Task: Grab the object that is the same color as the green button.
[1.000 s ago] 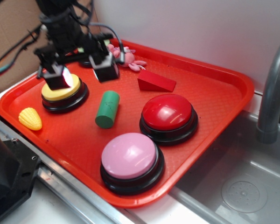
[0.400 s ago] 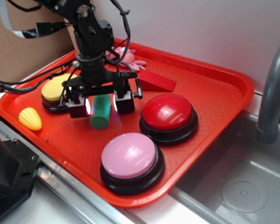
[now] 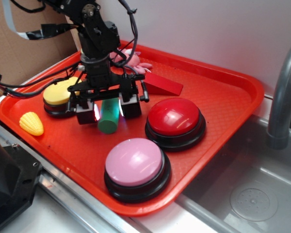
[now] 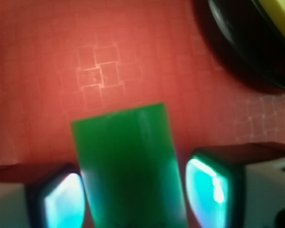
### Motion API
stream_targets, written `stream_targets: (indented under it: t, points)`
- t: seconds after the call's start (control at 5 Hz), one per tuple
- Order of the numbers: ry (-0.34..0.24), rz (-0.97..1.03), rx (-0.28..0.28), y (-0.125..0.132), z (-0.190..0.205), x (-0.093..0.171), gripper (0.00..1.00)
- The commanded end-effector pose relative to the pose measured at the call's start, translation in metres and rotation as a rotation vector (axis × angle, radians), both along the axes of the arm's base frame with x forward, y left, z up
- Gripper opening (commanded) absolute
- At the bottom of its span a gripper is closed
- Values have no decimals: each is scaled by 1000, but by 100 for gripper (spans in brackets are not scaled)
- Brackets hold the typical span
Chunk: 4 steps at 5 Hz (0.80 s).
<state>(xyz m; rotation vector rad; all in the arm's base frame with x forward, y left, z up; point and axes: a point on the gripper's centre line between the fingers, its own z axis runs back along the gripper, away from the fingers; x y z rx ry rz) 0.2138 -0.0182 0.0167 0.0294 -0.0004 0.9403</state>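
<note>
the black two-fingered gripper point(image 3: 108, 109) sits low over the red plastic tray point(image 3: 223, 97), its jaws spread just wider than the solid green cylinder block point(image 3: 108, 118) lying between them. in the wrist view the glowing pads point(image 4: 210, 189) flank the cylinder point(image 4: 130, 166) closely (the left one looks almost against it, a thin strip of tray shows on the right), so whether they actually touch it is hard to tell. the cylinder lies near the tray's middle, between the yellow domed button on a black base point(image 3: 58, 95) and the red domed button point(image 3: 175, 121), with the pink domed button point(image 3: 137, 167) nearer the front. the arm hides the cylinder's far end and part of the yellow button.
</note>
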Motion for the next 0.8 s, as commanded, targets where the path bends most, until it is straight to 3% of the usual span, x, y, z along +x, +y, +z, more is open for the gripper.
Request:
stream_targets:
  t: [0.0,0.2,0.4,0.6]
  points:
    - [-36,-309,25,5,38,10,0]
    - [-32,-522,80,0,73,10,0]
    - [-81,-702,60,3,124,13,0]
    - [-113,-799,-55,11,172,16,0]
